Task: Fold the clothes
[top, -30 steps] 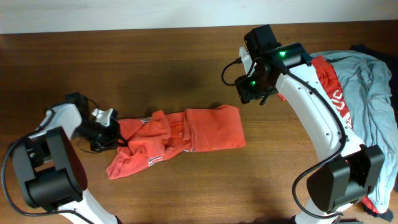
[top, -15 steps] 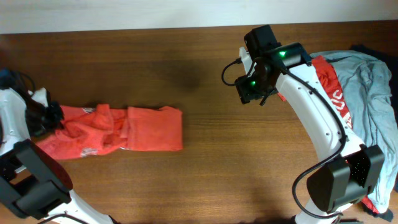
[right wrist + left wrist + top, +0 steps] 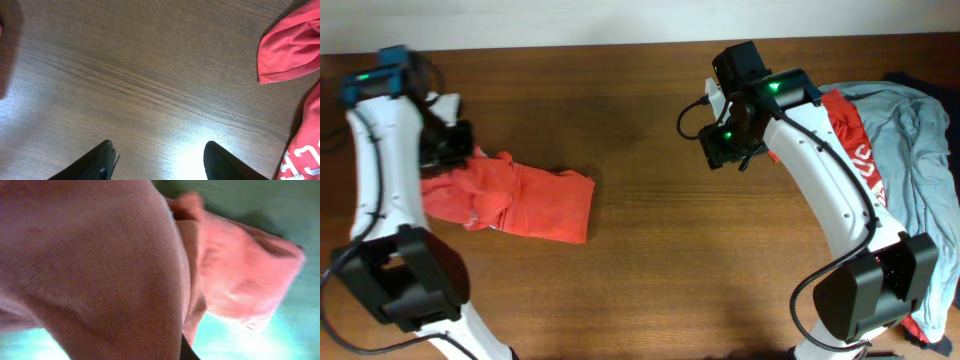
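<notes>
Left gripper (image 3: 453, 152) was shut on a bunched edge of the orange-red T-shirt (image 3: 535, 200) at the table's (image 3: 620, 100) left end, right gripper (image 3: 725, 150) open and empty over the table's middle, so a one-handed pull could crumple it more or lose the pinch.

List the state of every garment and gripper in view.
orange-red T-shirt: bunched, lying at left, one end gripped.
left gripper: shut on the orange-red T-shirt.
right gripper: open, holding nothing.
red lettered shirt: unfolded, partly under the grey-blue shirt.
grey-blue shirt: unfolded, heaped at right.
</notes>
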{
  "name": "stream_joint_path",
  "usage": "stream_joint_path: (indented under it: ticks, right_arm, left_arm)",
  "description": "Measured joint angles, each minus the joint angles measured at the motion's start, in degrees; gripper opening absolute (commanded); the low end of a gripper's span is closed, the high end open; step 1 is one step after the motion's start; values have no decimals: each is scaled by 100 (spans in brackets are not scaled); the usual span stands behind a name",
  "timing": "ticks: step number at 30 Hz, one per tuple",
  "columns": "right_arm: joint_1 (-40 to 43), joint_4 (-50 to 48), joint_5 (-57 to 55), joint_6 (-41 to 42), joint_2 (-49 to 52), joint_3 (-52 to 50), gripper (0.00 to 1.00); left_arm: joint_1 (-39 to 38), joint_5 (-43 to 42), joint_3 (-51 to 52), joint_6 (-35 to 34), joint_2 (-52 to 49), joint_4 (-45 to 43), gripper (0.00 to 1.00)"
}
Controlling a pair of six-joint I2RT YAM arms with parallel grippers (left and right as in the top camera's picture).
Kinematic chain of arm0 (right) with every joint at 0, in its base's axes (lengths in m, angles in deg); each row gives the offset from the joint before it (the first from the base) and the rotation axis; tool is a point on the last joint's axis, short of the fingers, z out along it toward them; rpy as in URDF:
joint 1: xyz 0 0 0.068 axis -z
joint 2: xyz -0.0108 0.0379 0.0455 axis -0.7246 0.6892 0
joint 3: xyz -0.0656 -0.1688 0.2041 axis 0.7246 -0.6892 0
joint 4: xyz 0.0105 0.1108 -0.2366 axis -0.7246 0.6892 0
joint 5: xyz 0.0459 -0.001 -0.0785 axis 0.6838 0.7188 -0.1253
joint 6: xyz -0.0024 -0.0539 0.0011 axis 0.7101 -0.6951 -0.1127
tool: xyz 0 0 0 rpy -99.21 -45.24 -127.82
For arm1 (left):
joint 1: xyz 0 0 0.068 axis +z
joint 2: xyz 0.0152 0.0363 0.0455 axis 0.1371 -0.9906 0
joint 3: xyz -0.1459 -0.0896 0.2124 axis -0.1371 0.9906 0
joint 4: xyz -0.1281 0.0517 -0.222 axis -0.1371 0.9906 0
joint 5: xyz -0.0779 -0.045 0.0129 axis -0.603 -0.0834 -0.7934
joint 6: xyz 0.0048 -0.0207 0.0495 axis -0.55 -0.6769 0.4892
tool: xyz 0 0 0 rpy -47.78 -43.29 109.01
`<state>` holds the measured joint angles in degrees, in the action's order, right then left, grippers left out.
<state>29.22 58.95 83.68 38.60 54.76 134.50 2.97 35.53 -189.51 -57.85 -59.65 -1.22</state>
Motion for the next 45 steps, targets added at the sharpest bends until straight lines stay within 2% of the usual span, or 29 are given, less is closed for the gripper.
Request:
stream_joint_path:
  ticks: [9, 17, 25, 26, 29, 35, 41, 45]
  right_arm:
    - [0, 61, 0, -2, 0, 0, 62]
    - [0, 85, 0, 0, 0, 0, 62]
    - [0, 109, 0, 0, 2, 0, 62]
    - [0, 114, 0, -2, 2, 0, 62]
    - [0, 125, 0, 0, 2, 0, 62]
    - [0, 127, 0, -4, 2, 0, 63]
    - [0, 127, 72, -37, 2, 0, 63]
    - [-7, 127, 669, -328, 2, 0, 63]
  left_arm:
    - [-1325, 216, 280, 0, 0, 17, 5]
    - [-1843, 258, 949, -2, 0, -133, 6]
    - [-2221, 267, 1143, -153, 0, -352, 19]
    - [-2277, 234, 1143, -164, 0, -374, 23]
    - [-2439, -70, 1143, -155, 0, -501, 42]
    - [-2664, -568, 1143, 9, 0, -555, 40]
    - [-2479, -350, 1143, 26, 0, -492, 37]
    - [-2103, -197, 1137, 0, 0, -629, 37]
